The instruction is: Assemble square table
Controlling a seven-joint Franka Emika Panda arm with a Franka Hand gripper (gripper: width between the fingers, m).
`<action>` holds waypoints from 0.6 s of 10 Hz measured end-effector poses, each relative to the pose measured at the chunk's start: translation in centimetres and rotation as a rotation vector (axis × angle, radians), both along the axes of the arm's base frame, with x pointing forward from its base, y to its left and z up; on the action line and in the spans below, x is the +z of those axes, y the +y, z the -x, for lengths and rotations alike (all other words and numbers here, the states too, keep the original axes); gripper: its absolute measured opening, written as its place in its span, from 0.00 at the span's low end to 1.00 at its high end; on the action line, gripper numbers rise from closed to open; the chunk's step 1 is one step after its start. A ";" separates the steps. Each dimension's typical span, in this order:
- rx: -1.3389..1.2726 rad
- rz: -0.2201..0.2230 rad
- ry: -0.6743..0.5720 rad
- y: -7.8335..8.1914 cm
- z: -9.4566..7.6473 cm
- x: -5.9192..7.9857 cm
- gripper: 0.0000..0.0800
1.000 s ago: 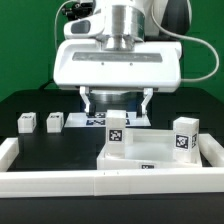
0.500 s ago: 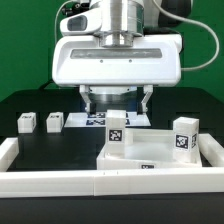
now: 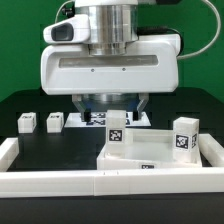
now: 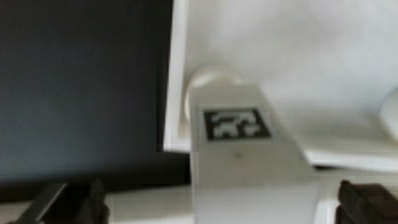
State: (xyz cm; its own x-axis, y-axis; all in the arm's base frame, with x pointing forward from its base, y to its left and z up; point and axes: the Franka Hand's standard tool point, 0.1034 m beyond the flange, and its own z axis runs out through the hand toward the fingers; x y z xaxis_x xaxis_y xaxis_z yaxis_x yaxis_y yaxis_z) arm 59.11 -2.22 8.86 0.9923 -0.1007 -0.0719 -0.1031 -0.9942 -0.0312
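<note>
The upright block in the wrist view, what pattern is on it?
White leg carrying a square black-and-white tag; clearest in the wrist view.

We see a robotics lab bench rather than a home or a shop. A robot arm [image 3: 110, 25] with a broad white housing hangs over a matte black tabletop [image 3: 45, 105], and a low white border rail [image 3: 50, 180] fences the near edge. A plain green backdrop [image 3: 15, 60] closes the far side. Printed black-and-white tags mark the small white blocks [image 3: 27, 122] at the exterior view's left and the marker board [image 3: 97, 120] farther back.
</note>
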 end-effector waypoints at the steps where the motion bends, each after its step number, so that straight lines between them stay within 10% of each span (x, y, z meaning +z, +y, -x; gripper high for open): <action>1: 0.001 0.008 -0.033 0.0 -0.4 -0.1 0.81; 6: 0.001 0.009 -0.035 0.0 -0.2 -0.3 0.36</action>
State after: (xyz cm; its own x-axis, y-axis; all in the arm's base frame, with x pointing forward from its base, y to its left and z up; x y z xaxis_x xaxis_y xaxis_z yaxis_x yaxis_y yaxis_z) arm 59.36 -2.21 8.61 0.9943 -0.0999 -0.0366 -0.1008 -0.9946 -0.0255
